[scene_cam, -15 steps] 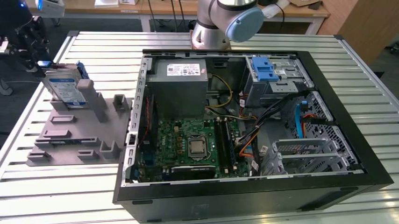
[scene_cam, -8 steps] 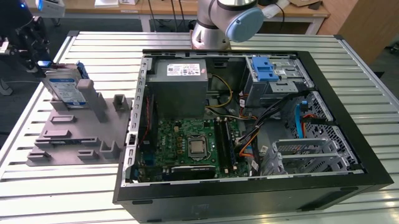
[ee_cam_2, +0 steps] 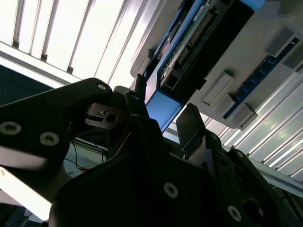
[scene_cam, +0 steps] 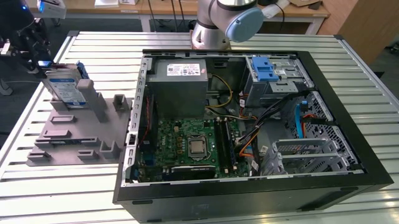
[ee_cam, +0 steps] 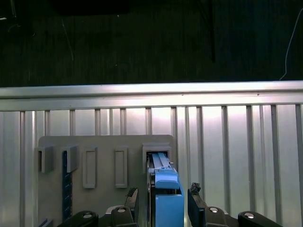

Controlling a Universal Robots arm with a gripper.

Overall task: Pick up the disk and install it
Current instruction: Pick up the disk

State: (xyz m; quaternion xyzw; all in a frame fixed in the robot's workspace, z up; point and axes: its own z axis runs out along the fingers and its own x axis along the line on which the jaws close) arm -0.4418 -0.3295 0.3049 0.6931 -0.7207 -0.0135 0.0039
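Observation:
The disk (scene_cam: 65, 89), silver with a white-and-blue label and a blue carrier, stands upright on edge in a slot of the grey holder (scene_cam: 74, 133) at the exterior view's left. My gripper (scene_cam: 45, 64) hangs just above its top edge. In the first wrist view the blue carrier end of the disk (ee_cam: 164, 189) sits between my two dark fingertips (ee_cam: 195, 195), with a small gap on each side. The second wrist view shows the disk's blue end (ee_cam_2: 163, 108) between the fingers (ee_cam_2: 191, 123) in the same way. The gripper is open and straddles the disk.
An open black computer case (scene_cam: 349, 116) lies on the slatted metal table (scene_cam: 62, 191), with a grey power supply (scene_cam: 177, 88), a motherboard (scene_cam: 193, 144) and a blue-latched drive cage (scene_cam: 274, 74) inside. The holder has several other slots, and a thin blue strip (ee_cam: 66, 182) sits in one.

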